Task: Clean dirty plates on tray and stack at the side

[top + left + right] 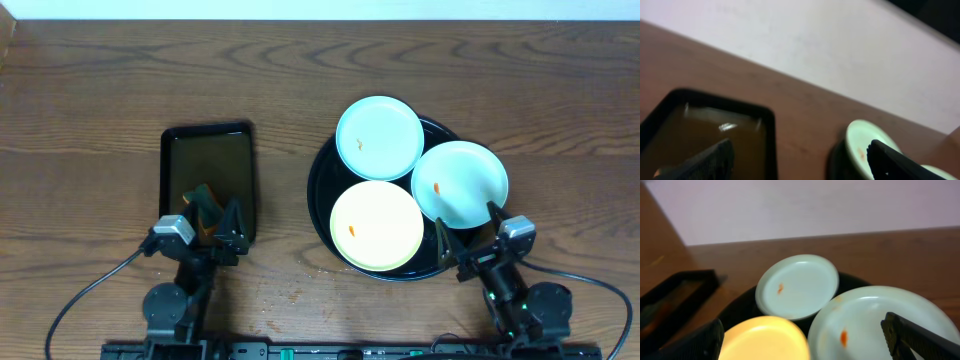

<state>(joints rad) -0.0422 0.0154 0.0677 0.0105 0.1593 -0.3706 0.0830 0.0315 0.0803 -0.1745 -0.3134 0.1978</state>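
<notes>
Three dirty plates are crowding the tray [317, 190], and that crowding is posing the main risk. The far mint plate [379, 137], the right mint plate [460, 183] and the yellow plate [376, 225] are sitting edge against edge. Both mint ones are appearing to ride out over the raised rim rather than lying flat; which edge is overlapping which I cannot tell.

The right fingers [467, 220] are hanging spread wide and gripping nothing, just at the near edge of the right mint plate. If they are closing on that thin rim while it is tilting, the plate is likely slipping free or tipping off onto the worktop [100, 90]. Any lift is probably nudging the yellow plate too.

The left fingers [215, 212] are also standing apart, empty, over the near end of the rectangular tray [208, 150], where the green-topped sponge [204, 203] is lying; whether they are touching it is not showing. A poor pinch there is risking a dropped sponge. Wiping an unsteadied plate is risking pushing it across the glossy tray and spreading the orange smears.
</notes>
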